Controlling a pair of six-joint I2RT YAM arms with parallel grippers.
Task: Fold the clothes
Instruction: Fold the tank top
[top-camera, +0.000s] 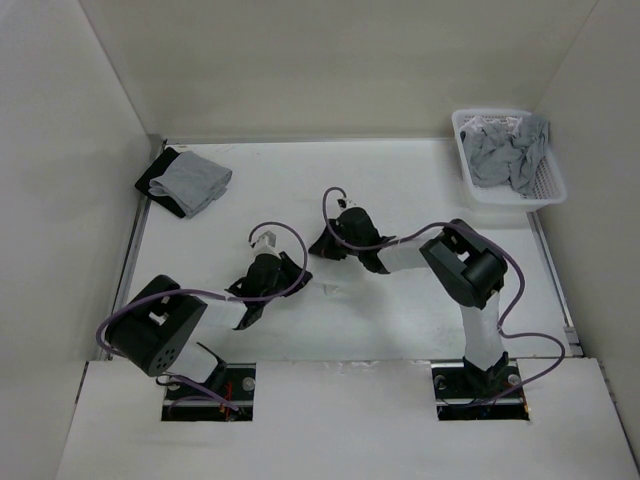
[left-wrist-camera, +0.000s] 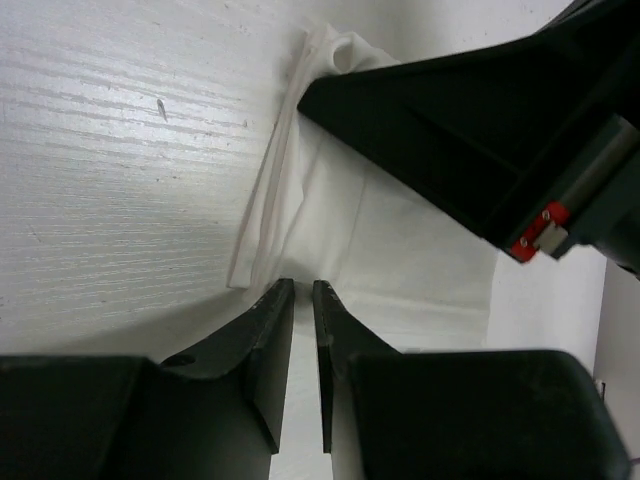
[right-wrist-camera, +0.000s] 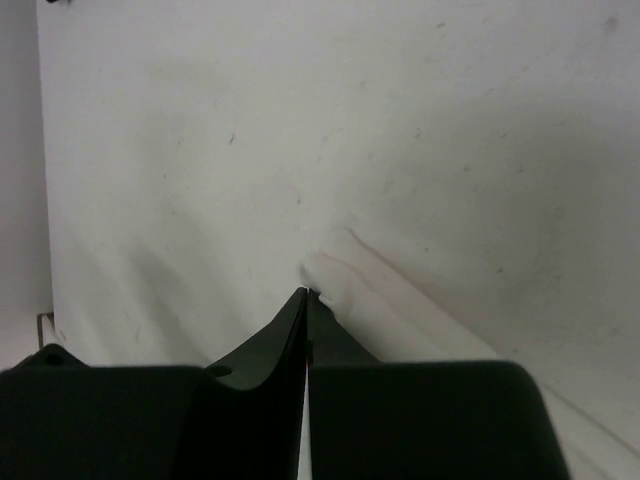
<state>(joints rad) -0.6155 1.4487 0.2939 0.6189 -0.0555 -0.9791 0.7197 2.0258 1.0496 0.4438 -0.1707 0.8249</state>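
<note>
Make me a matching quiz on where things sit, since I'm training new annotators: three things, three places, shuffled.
Things:
1 white top
2 basket
3 black cloth

Places:
A far left corner of the table, under a grey garment
B far right corner
C middle, at the left gripper and right gripper

Pairs: 1-C, 2-B, 3-A

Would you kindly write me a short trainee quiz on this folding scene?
1. True or false: the white plastic mesh basket holds crumpled grey garments.
2. The folded grey garment at far left lies on: A) black cloth B) red towel C) wooden tray.
3. Which hand is pinched shut at the thin white sleeveless top?
Key: 1 true; 2 A; 3 the right hand.
</note>
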